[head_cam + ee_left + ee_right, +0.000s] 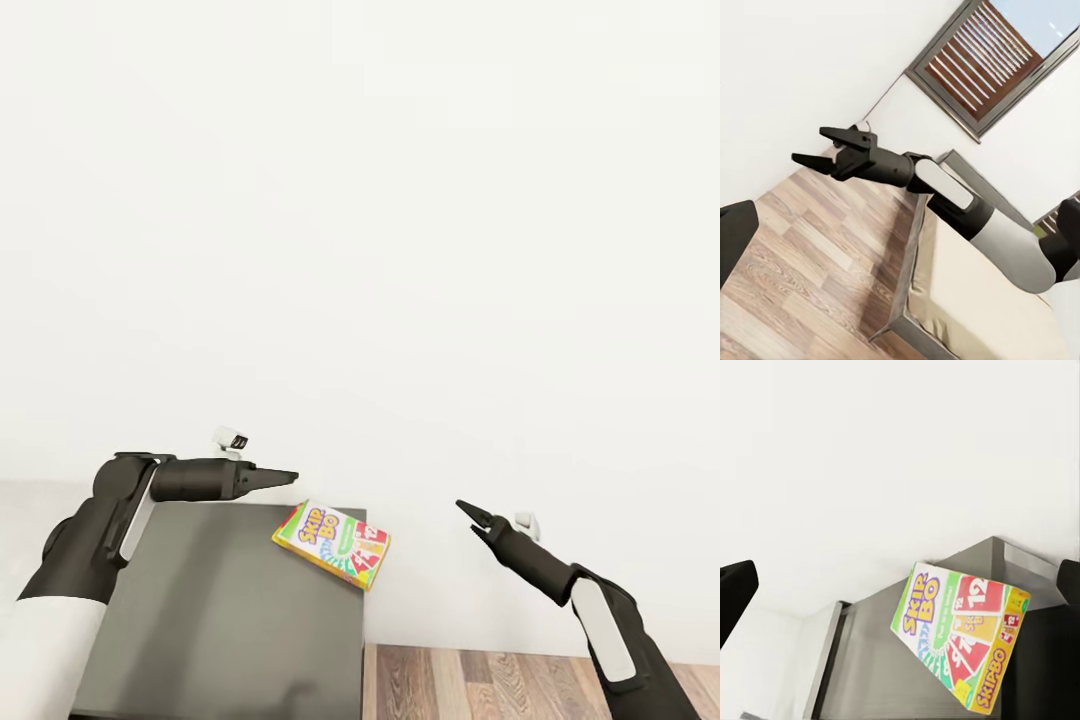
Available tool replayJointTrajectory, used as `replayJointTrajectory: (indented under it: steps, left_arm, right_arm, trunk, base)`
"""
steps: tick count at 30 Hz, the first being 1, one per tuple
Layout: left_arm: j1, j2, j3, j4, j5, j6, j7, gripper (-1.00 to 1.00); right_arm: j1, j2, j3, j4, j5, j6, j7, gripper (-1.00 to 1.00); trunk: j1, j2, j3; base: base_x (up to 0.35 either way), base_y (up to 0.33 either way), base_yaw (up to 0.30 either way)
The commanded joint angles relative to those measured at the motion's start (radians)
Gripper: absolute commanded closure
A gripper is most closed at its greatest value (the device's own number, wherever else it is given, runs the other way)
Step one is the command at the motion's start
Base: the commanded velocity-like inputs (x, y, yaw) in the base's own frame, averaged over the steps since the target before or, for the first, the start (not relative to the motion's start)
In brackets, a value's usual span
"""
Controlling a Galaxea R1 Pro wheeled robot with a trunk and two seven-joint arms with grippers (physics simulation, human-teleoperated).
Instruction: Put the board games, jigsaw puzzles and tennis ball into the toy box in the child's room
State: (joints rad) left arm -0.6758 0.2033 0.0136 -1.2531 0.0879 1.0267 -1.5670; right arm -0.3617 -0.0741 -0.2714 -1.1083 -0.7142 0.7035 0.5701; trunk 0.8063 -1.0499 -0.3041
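Observation:
A board game (332, 541), a pale Skip-Bo box with green edges, lies flat on the dark grey corner section of the table (220, 620), at its far right edge against the wall. The right wrist view shows the same board game (960, 641) close up on the table (870, 675). My left gripper (292, 477) hovers just left of the box, open and empty. To the box's right, over the floor, my right gripper (468, 512) is also open and empty; the left wrist view shows this right gripper (814, 146) with fingers apart. The bed (960, 307) lies beyond it.
A plain white wall rises directly behind the table. Wooden floor (520, 685) lies to the right of the table under my right arm. A window with brown shutters (982, 64) sits in the wall above the bed.

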Motion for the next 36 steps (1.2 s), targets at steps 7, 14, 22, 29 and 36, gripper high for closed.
replayJointTrajectory:
  steps: [7, 14, 22, 29, 36]
  left_arm:
    - [-0.001, 0.001, 0.002, 0.000, 0.000, 0.011, -0.004, -1.00]
    - [-0.001, 0.000, -0.001, 0.000, -0.001, 0.010, -0.004, -1.00]
    - [-0.001, 0.001, -0.001, 0.000, 0.000, 0.010, -0.004, -1.00]
    - [-0.001, -0.001, -0.003, 0.000, -0.002, 0.010, -0.004, -1.00]
    - [-0.001, -0.001, -0.003, 0.000, -0.002, 0.010, -0.004, -1.00]
  right_arm:
    - [-0.003, 0.003, 0.017, -0.004, -0.007, 0.012, -0.059, -1.00]
    - [-0.003, 0.001, 0.028, -0.008, -0.016, 0.019, -0.049, -1.00]
    - [-0.004, -0.003, 0.026, -0.010, -0.021, 0.022, -0.050, -1.00]
    - [-0.005, 0.001, 0.020, -0.010, -0.023, 0.017, -0.047, -1.00]
    - [-0.005, 0.004, 0.025, -0.008, -0.022, 0.013, -0.055, -1.00]
  trunk:
    - [0.027, -0.050, -0.023]
    - [0.054, -0.099, -0.045]
    - [0.085, -0.155, -0.070]
    - [0.111, -0.204, -0.092]
    - [0.138, -0.253, -0.114]
  base:
    - [0.000, 0.000, 0.000]
    - [0.000, 0.000, 0.000]
    - [0.000, 0.000, 0.000]
    - [0.000, 0.000, 0.000]
    - [0.000, 0.000, 0.000]
